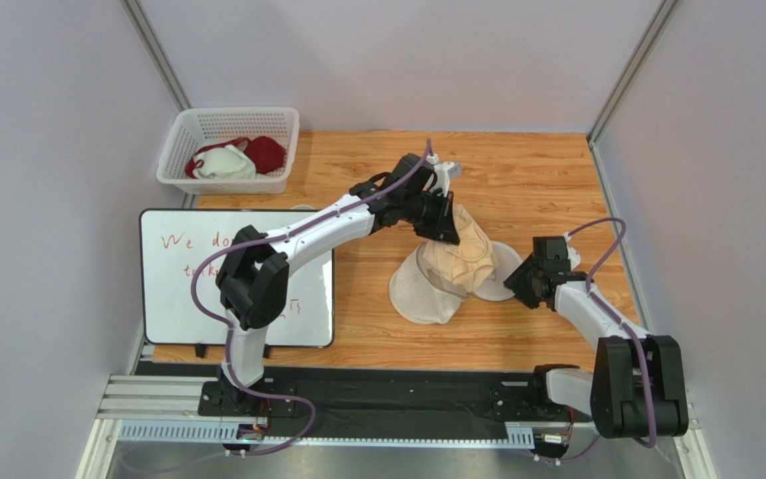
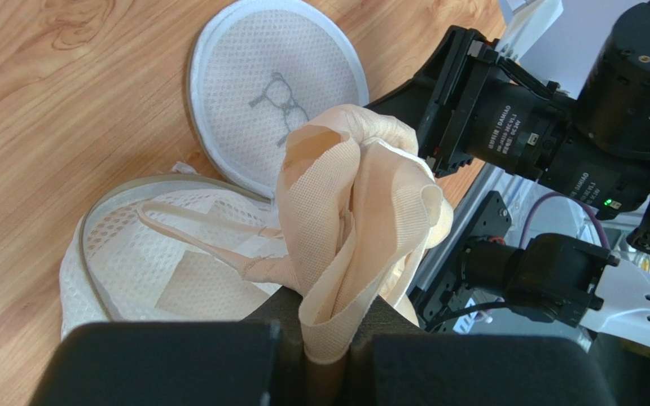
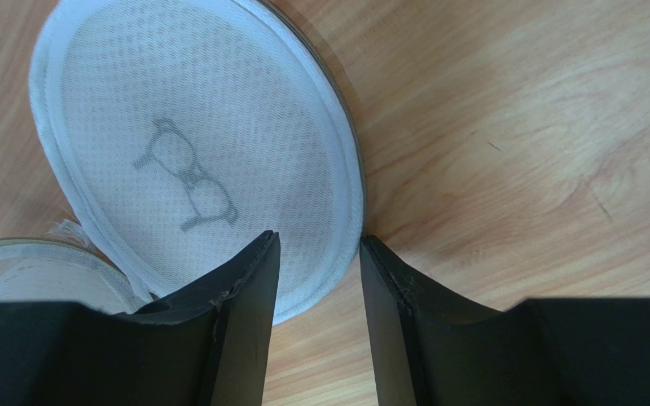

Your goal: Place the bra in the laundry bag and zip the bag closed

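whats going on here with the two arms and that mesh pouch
The left claw is shut on the beige bra, holding it bunched above the open laundry bag. The right claw has its jaws apart on either side of the rim of the bag's flipped-open lid. The bra is not fully inside yet, and the bag is unzipped.

Top view from high behind, wrist views close, downward, sharing laundry bag

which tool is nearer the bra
Left. The left tool is shut on the bra, holding it above the laundry bag; the right tool sits beside it, straddling the bag's lid rim.
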Motion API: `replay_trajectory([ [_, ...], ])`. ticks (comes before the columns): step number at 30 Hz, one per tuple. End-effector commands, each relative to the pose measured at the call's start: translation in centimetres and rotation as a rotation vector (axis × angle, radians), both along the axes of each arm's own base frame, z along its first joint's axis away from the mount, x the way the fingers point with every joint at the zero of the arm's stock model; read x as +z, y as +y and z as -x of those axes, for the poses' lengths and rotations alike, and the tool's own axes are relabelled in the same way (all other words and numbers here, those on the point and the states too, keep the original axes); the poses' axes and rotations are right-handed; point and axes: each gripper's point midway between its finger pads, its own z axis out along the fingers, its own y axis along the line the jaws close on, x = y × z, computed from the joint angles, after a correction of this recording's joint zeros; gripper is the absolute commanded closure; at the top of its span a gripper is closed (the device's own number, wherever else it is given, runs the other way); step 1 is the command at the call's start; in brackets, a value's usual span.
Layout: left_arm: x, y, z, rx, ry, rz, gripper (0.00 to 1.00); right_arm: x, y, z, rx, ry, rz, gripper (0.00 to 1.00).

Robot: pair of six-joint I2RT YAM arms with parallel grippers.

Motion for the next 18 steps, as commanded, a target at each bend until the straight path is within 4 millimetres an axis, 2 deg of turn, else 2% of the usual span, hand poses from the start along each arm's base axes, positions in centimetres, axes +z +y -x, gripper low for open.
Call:
replay_trajectory([
  [1,0.1,-0.7,-0.6,-0.009,0.002,0.023,1.0,-0.2,-0.6,-1.1,-0.047,-0.056,0.025,0.65],
  [6,-1.7,0.6,-0.1,0.003,0.005,-0.031,1.0,0.4,-1.3,-1.4,-0.071,-0.094,0.06,0.79],
  [7,-2.3,1.0,0.1,0.006,0.012,-0.046,1.0,0.2,-1.3,-1.2,-0.07,-0.096,0.059,0.86],
  [9,-2.7,1.4,0.2,0.009,0.009,-0.064,1.0,1.3,-1.0,-1.6,-0.053,-0.152,0.047,0.97],
  [10,-3.2,1.7,0.4,0.008,0.016,-0.076,1.0,1.6,-0.9,-1.5,-0.047,-0.172,0.044,1.0],
  [12,-3.5,2.0,0.7,0.005,0.015,-0.08,1.0,2.1,-0.7,-1.3,-0.028,-0.207,0.037,1.0],
  [13,-4.3,2.3,1.1,0.005,0.027,-0.094,1.0,3.3,-0.7,-1.5,-0.028,-0.258,0.035,1.0],
  [15,-4.8,2.6,1.3,0.003,0.035,-0.1,1.0,4.3,-0.8,-1.1,-0.032,-0.292,0.037,1.0],
  [16,-5.5,2.9,1.7,-0.003,0.046,-0.111,1.0,5.5,-0.8,-1.1,-0.039,-0.339,0.033,1.0],
  [18,-5.8,2.9,2.2,-0.013,0.058,-0.1,1.0,6.9,-0.6,-0.9,-0.032,-0.39,0.02,1.0],
])
